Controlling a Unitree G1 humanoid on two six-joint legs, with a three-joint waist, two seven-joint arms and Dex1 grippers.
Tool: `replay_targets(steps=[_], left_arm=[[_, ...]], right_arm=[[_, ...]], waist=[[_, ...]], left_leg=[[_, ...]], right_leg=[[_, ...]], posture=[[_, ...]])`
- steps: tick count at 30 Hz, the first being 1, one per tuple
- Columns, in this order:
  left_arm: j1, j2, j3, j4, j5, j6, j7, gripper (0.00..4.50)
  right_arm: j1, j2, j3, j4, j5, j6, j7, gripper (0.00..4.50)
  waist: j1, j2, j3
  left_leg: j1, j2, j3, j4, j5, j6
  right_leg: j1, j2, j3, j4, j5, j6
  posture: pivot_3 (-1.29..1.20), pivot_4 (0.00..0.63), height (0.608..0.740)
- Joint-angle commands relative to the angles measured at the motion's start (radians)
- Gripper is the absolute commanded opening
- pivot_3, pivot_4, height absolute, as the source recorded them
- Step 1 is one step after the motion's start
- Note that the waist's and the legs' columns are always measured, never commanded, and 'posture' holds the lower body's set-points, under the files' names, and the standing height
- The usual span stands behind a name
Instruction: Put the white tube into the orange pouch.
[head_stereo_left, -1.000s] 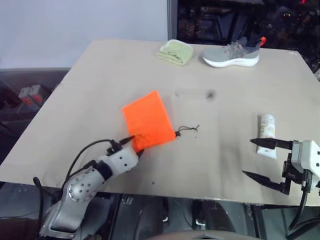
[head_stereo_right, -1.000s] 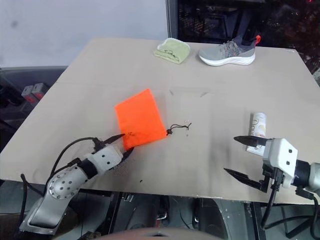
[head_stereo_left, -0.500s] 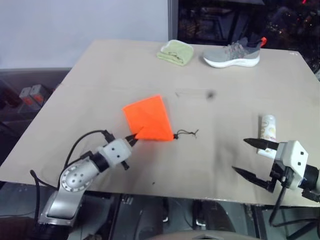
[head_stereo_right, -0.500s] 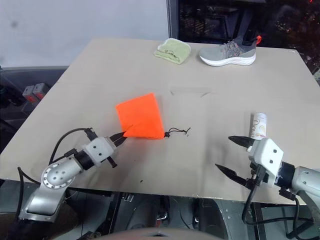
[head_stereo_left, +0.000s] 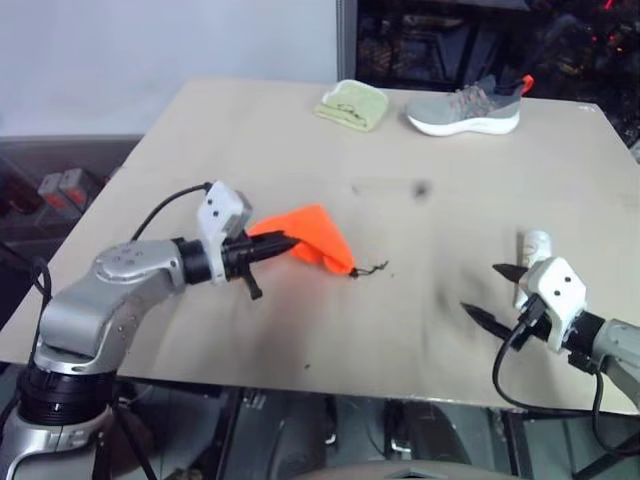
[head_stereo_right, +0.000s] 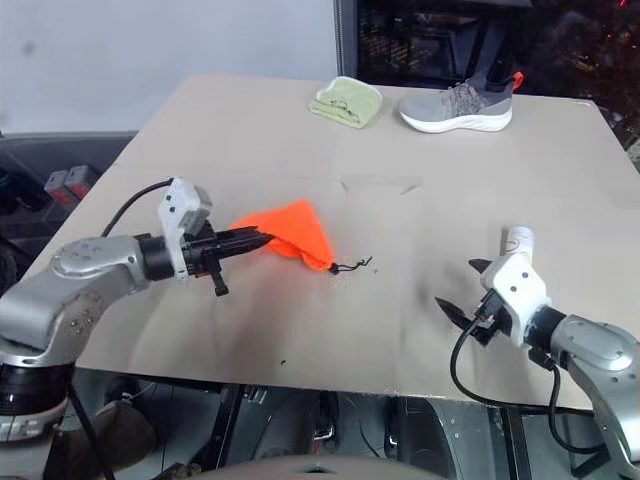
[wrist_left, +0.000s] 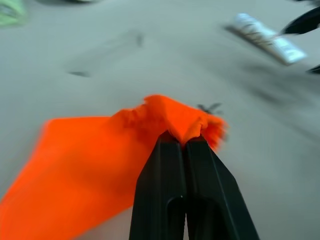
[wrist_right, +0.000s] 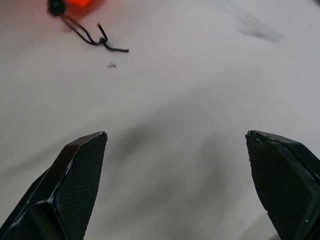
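Note:
The orange pouch (head_stereo_left: 312, 234) is lifted by one edge near the table's middle left, its far corner and thin dark cord (head_stereo_left: 370, 269) still resting on the table. My left gripper (head_stereo_left: 288, 241) is shut on that raised edge; the left wrist view shows orange fabric (wrist_left: 100, 160) bunched between its closed fingers (wrist_left: 170, 165). The white tube (head_stereo_left: 536, 241) lies at the right, partly hidden behind my right hand. My right gripper (head_stereo_left: 482, 288) hovers low just in front of the tube, open, with nothing between its fingers (wrist_right: 80, 165).
A folded pale green cloth (head_stereo_left: 351, 103) and a grey sneaker (head_stereo_left: 465, 108) sit at the table's far edge. The bare table (head_stereo_left: 420, 330) lies between my two grippers. The front edge runs just below both hands.
My left gripper has shut on the pouch's edge, risen and rolled, lifting the pouch off the table into a draped fold. The right gripper has moved forward and lower, staying open.

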Motion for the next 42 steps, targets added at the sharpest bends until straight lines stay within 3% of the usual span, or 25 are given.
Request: replay_targets(steps=[1, 4, 8, 10, 15, 25, 31, 34, 37, 42], left_arm=[[-0.02, 0.058, -0.014, -0.06, -0.028, 0.045, -0.055, 0.83], [-0.011, 0.064, -0.052, -0.095, 0.038, 0.005, -0.038, 2.28], [-0.024, 0.059, -0.144, -0.1, 0.21, -0.107, 0.01, 2.28], [-0.02, 0.069, -0.224, -0.081, 0.359, -0.237, 0.021, 2.28], [-0.034, 0.011, -0.318, -0.041, 0.524, -0.347, 0.074, 2.28], [-0.083, -0.146, -0.367, -0.021, 0.571, -0.26, 0.085, 2.28], [-0.144, -0.187, -0.395, 0.062, 0.581, -0.201, 0.045, 2.28], [-0.154, -0.205, -0.363, 0.105, 0.542, -0.162, 0.018, 1.52], [-0.171, -0.224, -0.274, 0.136, 0.446, -0.077, -0.009, 0.16], [-0.241, -0.236, -0.177, 0.184, 0.331, 0.038, -0.036, 0.02]], right_arm=[[-0.013, 0.01, 0.012, -0.037, -0.013, -0.007, -0.019, 4.5], [-0.004, 0.013, 0.007, -0.049, -0.009, -0.015, -0.012, 4.5], [0.038, 0.009, -0.002, -0.078, 0.004, -0.096, 0.055, 4.5], [0.071, 0.006, -0.009, -0.115, 0.045, -0.136, 0.115, 4.5], [0.081, 0.005, -0.019, -0.158, 0.083, -0.163, 0.147, 4.5], [0.064, -0.01, -0.019, -0.156, 0.076, -0.148, 0.131, 4.5], [0.063, -0.011, -0.024, -0.149, 0.074, -0.148, 0.124, 4.5], [0.075, -0.009, -0.033, -0.155, 0.071, -0.127, 0.106, 4.5], [0.069, -0.002, -0.045, -0.161, 0.062, -0.073, 0.047, 4.5], [-0.058, 0.004, -0.049, -0.077, 0.038, 0.122, -0.103, 4.5]], waist=[[-0.002, 0.0, 0.0], [0.0, 0.0, 0.0], [0.004, 0.0, 0.0], [0.003, 0.0, 0.0], [0.001, 0.0, 0.0], [0.003, -0.001, 0.0], [0.002, -0.001, 0.0], [0.002, -0.001, 0.0], [0.001, -0.001, 0.0], [0.001, -0.001, 0.001]], left_leg=[[0.0, 0.0, 0.0, 0.0, 0.0, 0.0], [0.001, 0.0, 0.0, 0.0, 0.0, 0.0], [0.001, -0.001, 0.0, 0.0, 0.0, 0.0], [0.001, -0.001, -0.001, 0.0, 0.0, 0.0], [0.001, 0.0, -0.001, 0.0, 0.0, 0.0], [0.001, 0.0, -0.001, 0.001, 0.0, 0.0], [0.001, -0.001, -0.002, 0.002, 0.0, 0.0], [0.001, 0.0, -0.002, 0.002, 0.0, 0.0], [0.0, 0.0, -0.002, 0.003, 0.0, 0.0], [0.001, 0.0, -0.003, 0.005, 0.0, 0.0]], right_leg=[[0.0, 0.0, 0.0, 0.0, 0.0, 0.0], [0.0, 0.0, -0.001, 0.0, 0.0, 0.0], [0.0, -0.001, 0.0, 0.0, 0.0, 0.0], [0.0, -0.001, 0.0, 0.0, 0.0, 0.0], [0.0, -0.001, 0.001, 0.0, 0.0, 0.0], [0.0, -0.001, 0.0, 0.0, 0.0, 0.0], [0.001, 0.0, 0.0, 0.0, 0.0, 0.0], [0.002, 0.0, -0.001, 0.0, 0.0, 0.0], [0.002, 0.0, -0.001, 0.0, 0.0, 0.0], [0.002, -0.001, -0.001, 0.003, 0.0, 0.0]], posture=[[0.0, 0.15, 0.74], [0.0, 0.15, 0.74], [0.0, 0.15, 0.74], [0.0, 0.15, 0.74], [0.0, 0.15, 0.74], [0.0, 0.15, 0.74], [0.0, 0.15, 0.74], [0.0, 0.15, 0.74], [0.0, 0.15, 0.74], [0.0, 0.15, 0.74]])
